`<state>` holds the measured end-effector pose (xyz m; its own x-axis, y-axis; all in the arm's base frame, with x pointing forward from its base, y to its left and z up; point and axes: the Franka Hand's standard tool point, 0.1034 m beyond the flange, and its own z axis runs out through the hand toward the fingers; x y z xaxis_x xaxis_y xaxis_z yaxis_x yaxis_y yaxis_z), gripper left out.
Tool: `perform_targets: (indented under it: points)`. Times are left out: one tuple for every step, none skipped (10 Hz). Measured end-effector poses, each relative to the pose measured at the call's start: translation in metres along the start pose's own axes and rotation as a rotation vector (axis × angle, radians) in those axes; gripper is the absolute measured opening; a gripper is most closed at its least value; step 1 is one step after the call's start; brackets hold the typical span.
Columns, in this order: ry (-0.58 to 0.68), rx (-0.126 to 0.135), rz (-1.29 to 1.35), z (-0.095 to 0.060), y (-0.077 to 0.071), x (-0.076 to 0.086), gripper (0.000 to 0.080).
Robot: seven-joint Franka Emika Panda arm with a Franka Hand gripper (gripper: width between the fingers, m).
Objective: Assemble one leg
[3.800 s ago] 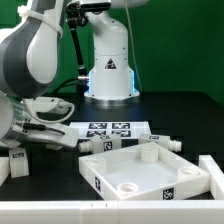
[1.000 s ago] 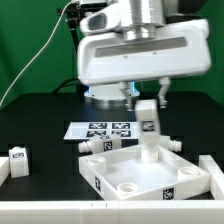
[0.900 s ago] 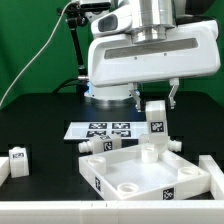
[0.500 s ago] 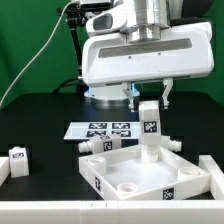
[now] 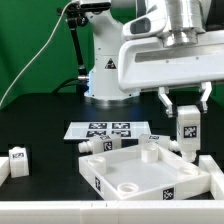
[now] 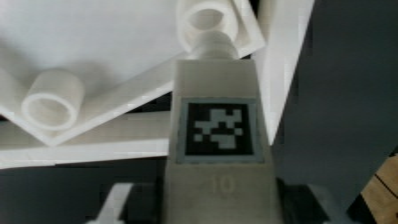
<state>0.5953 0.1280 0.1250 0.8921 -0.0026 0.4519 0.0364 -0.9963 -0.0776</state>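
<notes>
leg (image 5: 187, 128) up in the air, upright, pinched between the two fingers of the pincer (image 5: 186, 108), tag facing the exterior camera. it hangs at the exterior view's right, over the far right corner of the white panel (image 5: 140, 165); whether its lower end touches the panel i can't tell from here. the wrist view helps: the leg (image 6: 221, 110) runs straight down the middle, its narrow end pointing at a round corner boss (image 6: 214, 18) on the panel (image 6: 107, 50), and the two look close to lined up, not yet seated.

now the tricky part, i'd say. get the leg's axis dead over that boss before lowering, keep it vertical, and come down slowly; a tilted entry would likely jam or shove the panel across the tabletop (image 5: 40, 125). once the narrow end is in, a firm grip matters while it is worked home, so it doesn't slip in the fingers.

marker board (image 5: 108, 130) lies behind the panel, a spare peg (image 5: 18, 157) well off at the exterior view's left.
</notes>
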Motion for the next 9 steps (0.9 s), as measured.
perform_targets:
  points:
    - [-0.009, -0.006, 0.001, 0.006, 0.004, -0.004, 0.0284]
    - [-0.009, -0.009, 0.001, 0.009, 0.005, -0.006, 0.0284]
    - [-0.014, -0.011, -0.001, 0.013, 0.005, -0.009, 0.0284]
    - [0.002, -0.013, -0.002, 0.015, 0.005, -0.008, 0.0284]
    - [0.013, -0.013, -0.003, 0.015, 0.005, -0.007, 0.0284]
    - [0.017, -0.014, -0.004, 0.016, 0.005, -0.007, 0.0284]
    - [0.026, -0.016, -0.004, 0.016, 0.005, -0.006, 0.0284]
    - [0.023, -0.019, -0.004, 0.019, 0.007, -0.009, 0.0284]
    - [0.023, -0.020, -0.005, 0.022, 0.007, -0.011, 0.0284]
